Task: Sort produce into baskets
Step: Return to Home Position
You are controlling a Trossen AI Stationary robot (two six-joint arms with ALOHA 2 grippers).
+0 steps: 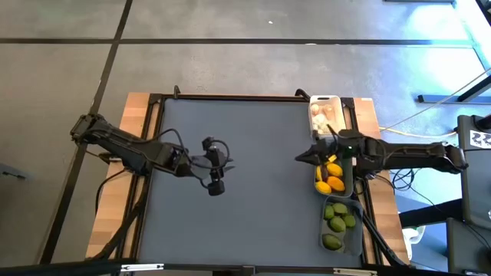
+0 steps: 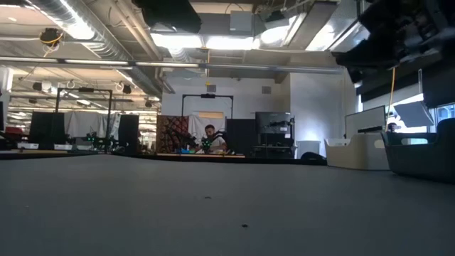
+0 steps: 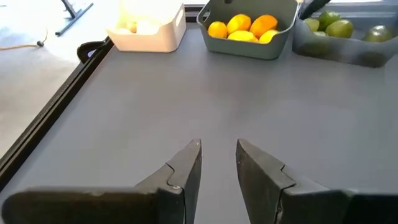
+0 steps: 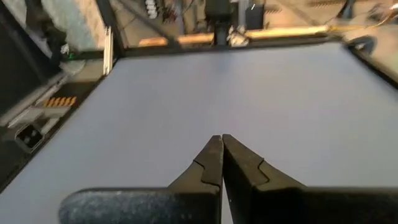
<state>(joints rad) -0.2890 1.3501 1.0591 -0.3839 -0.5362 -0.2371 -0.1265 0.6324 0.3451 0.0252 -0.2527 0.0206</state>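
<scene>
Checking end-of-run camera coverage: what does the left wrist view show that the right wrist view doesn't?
Left wrist only: the white basket, the grey-green basket holding lemons, the translucent basket holding limes, and the left gripper, open.
Right wrist only: the right gripper, shut, with no baskets in sight.
Both: the grey table top stretching ahead of the fingers.

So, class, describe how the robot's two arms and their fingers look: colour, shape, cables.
The left arm and right arm are dark, slim and jointed; thin black cables loop by the left wrist. The left gripper and right gripper each have two dark wedge-shaped fingers tapering to narrow tips.
</scene>
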